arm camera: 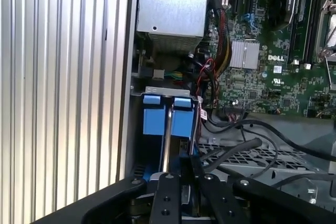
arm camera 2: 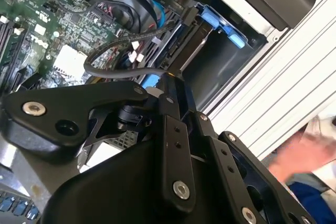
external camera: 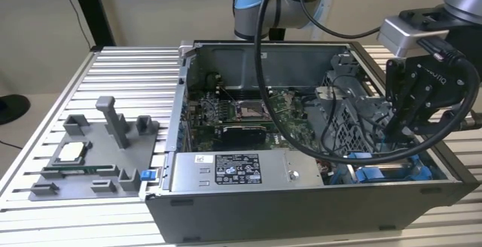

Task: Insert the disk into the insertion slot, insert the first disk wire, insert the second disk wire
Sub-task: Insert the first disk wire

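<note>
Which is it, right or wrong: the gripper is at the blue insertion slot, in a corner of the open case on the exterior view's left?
Wrong on the side. The exterior view shows the gripper at the blue insertion slot, in a corner of the open case on the exterior view's right, not its left.

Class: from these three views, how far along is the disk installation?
Done: the disk stands edge-on in the insertion slot, though full seating is unclear. In hand: the end effector sits right at the disk's edge. Left: a blue cable runs nearby, and no wire is visibly plugged in.
</note>
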Controlling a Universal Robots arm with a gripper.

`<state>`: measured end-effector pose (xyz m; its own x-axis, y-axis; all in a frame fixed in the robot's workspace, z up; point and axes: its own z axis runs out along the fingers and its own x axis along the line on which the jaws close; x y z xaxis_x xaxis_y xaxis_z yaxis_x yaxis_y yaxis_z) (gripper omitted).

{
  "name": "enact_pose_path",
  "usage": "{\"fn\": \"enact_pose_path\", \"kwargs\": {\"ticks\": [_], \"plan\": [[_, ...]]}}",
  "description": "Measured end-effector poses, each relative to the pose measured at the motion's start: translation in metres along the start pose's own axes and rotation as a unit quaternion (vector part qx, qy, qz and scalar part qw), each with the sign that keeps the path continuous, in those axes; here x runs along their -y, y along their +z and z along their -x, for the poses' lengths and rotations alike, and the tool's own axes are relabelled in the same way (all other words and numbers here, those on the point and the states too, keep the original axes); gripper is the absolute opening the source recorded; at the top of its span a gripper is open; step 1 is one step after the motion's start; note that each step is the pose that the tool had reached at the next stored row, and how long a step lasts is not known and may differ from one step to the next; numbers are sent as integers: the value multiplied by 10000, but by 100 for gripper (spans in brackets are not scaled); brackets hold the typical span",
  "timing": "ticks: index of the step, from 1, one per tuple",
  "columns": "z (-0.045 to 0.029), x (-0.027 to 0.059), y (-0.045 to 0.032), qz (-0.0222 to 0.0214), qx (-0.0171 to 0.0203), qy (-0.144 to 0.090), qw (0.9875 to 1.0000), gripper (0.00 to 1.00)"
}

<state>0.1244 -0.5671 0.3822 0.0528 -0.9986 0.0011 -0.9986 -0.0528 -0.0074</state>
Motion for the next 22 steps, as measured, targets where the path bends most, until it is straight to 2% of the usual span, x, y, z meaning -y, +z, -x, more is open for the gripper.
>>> {"fn": "enact_pose_path", "kwargs": {"ticks": [4,11,14,22], "plan": [[0,10,6,66,3,43,10000,0],[-2,30,24,153,8,132,9998,0],[-3,48,37,172,8,168,9997,0],[-12,208,74,222,10,180,9996,0]]}}
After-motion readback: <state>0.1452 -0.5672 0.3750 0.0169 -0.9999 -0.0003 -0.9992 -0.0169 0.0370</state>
